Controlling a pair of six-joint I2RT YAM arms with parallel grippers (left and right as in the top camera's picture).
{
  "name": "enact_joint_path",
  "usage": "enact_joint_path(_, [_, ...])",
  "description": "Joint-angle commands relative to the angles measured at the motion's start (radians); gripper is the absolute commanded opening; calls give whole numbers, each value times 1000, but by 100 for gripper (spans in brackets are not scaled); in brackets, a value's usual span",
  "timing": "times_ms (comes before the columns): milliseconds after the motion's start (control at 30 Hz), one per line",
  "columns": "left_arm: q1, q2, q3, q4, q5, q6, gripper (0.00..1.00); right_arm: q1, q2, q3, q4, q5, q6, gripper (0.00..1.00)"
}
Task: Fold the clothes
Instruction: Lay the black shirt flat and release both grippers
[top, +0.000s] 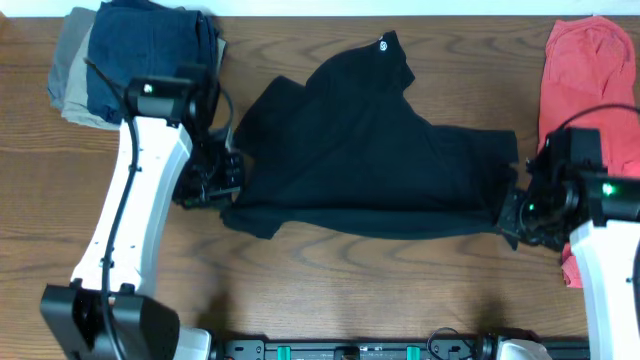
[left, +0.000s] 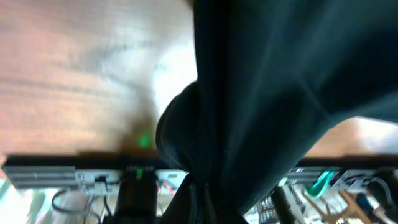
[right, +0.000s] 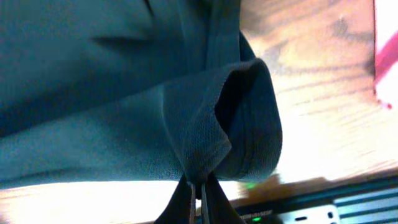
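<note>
We see the shirt (top: 370, 150) lying dark and wide in the middle of the table (top: 330, 290). Its long way runs from side to side, and its neck points to the far edge, away from us. The left gripper (top: 222, 180) is at the left end of the shirt, touching its near corner. The right gripper (top: 512, 212) is at the right end of the shirt, also at the near corner. So the shirt lies between the two grippers, and each arm has the end that is closest to it. In the right wrist view the jaws are pressed tight together, with a bunch of the hem pinched between them. In the left wrist view the cloth covers the jaws, but it gathers to a narrow point right where they sit, so we think they are closed on the shirt too. The near edge between the two grippers looks quite straight, not saggy. We think the next move is to let go of this near edge. A pile (top: 140, 50) of folded clothes sits beyond the shirt's left end, and a red cloth (top: 585, 70) lies just past its right end. Both are close to the shirt, so we should lift with care.
</note>
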Motion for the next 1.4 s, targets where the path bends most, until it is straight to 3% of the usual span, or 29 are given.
enact_joint_path(0, [3, -114, -68, -9, -9, 4, 6, 13, -78, -8, -3, -3, 46, 1])
enact_joint_path(133, [3, -216, -124, 5, -4, -10, 6, 13, -155, -8, -8, -3, 57, 2])
enact_joint_path(233, [3, -262, -137, 6, -1, -14, 7, 13, -184, -8, -19, -3, 57, 9])
enact_joint_path(367, [3, -283, -149, 4, 8, -14, 8, 13, -185, -8, -46, -2, 56, 1])
enact_joint_path(567, [-6, -283, -168, 7, 43, -13, 6, 13, -184, -8, -40, 8, 56, 1])
enact_joint_path(667, [-23, -283, -168, 13, 43, -13, 8, 14, -178, -8, -35, 7, 56, 8])
enact_joint_path(767, [-40, -283, -168, 14, 42, -13, 36, 14, -168, -8, -41, 7, 48, 29])
enact_joint_path(833, [-47, -283, -168, 18, 38, -13, 60, 14, -162, -9, -45, 7, 48, 48])
enact_joint_path(933, [-48, -283, -168, 40, 6, -13, 82, 14, -154, -10, -44, 7, 48, 70])
enact_joint_path(1033, [-48, -282, -168, 108, -6, -13, 83, 14, -151, -11, -37, 4, 48, 84])
enact_joint_path(1167, [-48, -262, -168, 248, -6, -13, 83, 14, -144, -11, 0, 3, 48, 89])
enact_joint_path(1267, [-48, -225, -168, 359, -6, -13, 80, 14, -131, -11, 26, 3, 48, 89])
enact_joint_path(1333, [-48, -184, -168, 435, -6, -13, 68, 16, -114, -11, 44, 3, 48, 83])
enact_joint_path(1367, [-48, -161, -169, 471, -6, -13, 61, 17, -105, -11, 50, 3, 48, 75])
